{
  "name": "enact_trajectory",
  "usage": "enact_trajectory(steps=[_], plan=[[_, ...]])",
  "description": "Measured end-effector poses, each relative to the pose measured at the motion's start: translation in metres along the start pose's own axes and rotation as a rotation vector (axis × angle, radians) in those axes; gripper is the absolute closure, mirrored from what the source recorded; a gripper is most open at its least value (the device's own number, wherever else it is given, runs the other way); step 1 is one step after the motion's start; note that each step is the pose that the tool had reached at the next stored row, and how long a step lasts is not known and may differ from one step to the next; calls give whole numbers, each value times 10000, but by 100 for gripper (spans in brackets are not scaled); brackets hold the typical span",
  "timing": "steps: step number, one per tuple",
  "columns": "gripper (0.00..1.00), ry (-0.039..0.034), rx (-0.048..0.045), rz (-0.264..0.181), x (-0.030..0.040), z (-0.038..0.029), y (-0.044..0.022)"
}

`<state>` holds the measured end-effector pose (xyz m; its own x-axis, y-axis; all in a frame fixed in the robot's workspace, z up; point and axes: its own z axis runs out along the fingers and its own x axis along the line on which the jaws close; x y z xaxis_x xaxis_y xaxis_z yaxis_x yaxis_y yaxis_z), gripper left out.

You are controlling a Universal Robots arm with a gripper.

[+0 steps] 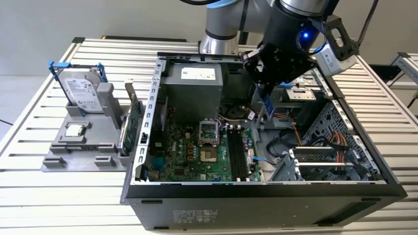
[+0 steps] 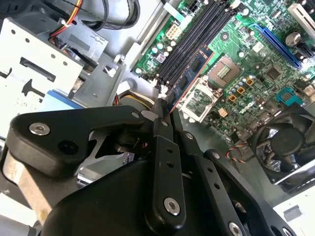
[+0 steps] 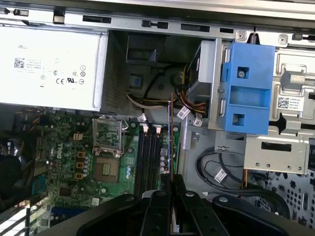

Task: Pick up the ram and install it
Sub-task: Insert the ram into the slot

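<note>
My gripper [image 1: 264, 89] hangs over the open computer case [image 1: 261, 193], shut on the ram [image 1: 267, 105], a slim bluish stick pointing down toward the motherboard [image 1: 189, 156]. In the second wrist view the ram [image 2: 191, 71] sticks out from between the black fingers [image 2: 162, 125] and lies roughly in line with the black memory slots [image 2: 197, 39]. In the first wrist view the ram [image 3: 171, 132] appears edge-on above the slots [image 3: 147, 157], beside their right side, with my gripper [image 3: 171, 181] clamped on its near end. The stick is still above the board, not seated.
A silver power supply [image 1: 193, 88] fills the case's rear. A blue drive caddy [image 3: 246, 88], cables and a metal drive cage [image 1: 326, 161] lie beside the slots. A fan [image 2: 288, 145] sits near the processor socket [image 1: 209, 144]. Outside, a grey holder [image 1: 85, 156] carries a hard drive [image 1: 83, 93] and a green card [image 1: 134, 125].
</note>
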<state>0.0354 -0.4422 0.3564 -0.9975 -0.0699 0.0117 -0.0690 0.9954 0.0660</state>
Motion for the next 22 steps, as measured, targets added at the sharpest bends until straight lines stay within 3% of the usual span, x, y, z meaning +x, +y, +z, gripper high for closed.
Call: enact_trajectory(steps=[15,16,17,22], plan=[[100,-1,0,11,0,5,0],[100,-2,-3,11,0,11,-1],[100,-7,5,107,-1,70,-5],[100,-47,0,720,-1,124,-8]])
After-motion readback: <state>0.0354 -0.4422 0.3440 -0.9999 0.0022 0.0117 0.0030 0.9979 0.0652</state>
